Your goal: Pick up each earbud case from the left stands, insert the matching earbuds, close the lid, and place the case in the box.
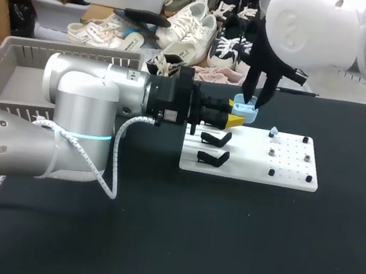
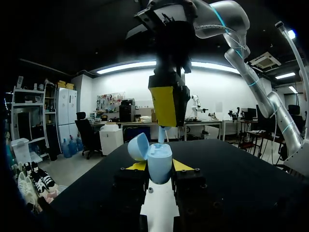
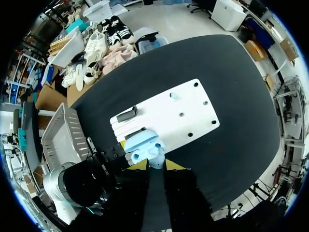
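Note:
A light blue earbud case (image 1: pixel 245 108) with its lid open is held just off the white board's far left corner. My left gripper (image 1: pixel 236 118) is shut on it from the sides; in the left wrist view the case (image 2: pixel 160 163) stands upright between the yellow tips. My right gripper (image 1: pixel 253 103) comes straight down onto the case, shut on a light blue earbud (image 2: pixel 162 135) whose stem points into the case. From the right wrist the case (image 3: pixel 141 142) lies just ahead of my right gripper (image 3: pixel 155 165). Another earbud (image 1: pixel 273 132) sits on the board.
The white board (image 1: pixel 289 176) lies mid-table with two bare black stands (image 1: pixel 215 139) on its left part and small black pegs on its right. A grey basket (image 1: pixel 18 74) stands at the back left, behind my left arm. Shoes lie beyond the far edge.

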Robot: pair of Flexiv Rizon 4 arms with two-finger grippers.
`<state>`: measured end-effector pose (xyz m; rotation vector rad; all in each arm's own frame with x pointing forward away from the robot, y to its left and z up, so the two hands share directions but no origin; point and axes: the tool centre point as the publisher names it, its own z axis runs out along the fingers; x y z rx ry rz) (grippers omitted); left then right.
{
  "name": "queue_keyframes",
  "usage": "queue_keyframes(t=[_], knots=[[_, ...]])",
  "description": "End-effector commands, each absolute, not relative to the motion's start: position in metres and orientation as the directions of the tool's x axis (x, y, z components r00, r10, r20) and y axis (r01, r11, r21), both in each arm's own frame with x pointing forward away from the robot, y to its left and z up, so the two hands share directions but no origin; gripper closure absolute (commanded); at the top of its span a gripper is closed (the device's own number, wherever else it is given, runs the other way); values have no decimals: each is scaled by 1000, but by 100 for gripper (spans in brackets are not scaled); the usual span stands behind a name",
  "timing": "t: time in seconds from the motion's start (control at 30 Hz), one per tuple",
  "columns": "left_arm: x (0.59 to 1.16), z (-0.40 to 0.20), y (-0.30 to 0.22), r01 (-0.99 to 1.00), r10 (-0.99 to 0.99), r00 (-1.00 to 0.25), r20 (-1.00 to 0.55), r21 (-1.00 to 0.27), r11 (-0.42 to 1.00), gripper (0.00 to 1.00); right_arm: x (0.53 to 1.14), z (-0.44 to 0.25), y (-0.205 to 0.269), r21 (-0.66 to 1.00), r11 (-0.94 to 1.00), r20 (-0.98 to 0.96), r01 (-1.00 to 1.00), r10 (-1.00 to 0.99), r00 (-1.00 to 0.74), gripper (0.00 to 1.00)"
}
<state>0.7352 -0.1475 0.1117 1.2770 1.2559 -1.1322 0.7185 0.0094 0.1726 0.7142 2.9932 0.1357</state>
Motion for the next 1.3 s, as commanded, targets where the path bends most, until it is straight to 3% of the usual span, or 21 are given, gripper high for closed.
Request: queue_keyframes(t=[0.03, 1.3], knots=[[736, 111, -147, 999, 85, 32, -996, 33, 11, 100, 721, 172, 11, 95, 888, -33, 450, 455, -890, 100], [736, 111, -147, 999, 85, 32, -996, 33, 11, 100, 725, 166, 11, 95, 884, -16, 458, 461, -887, 100]])
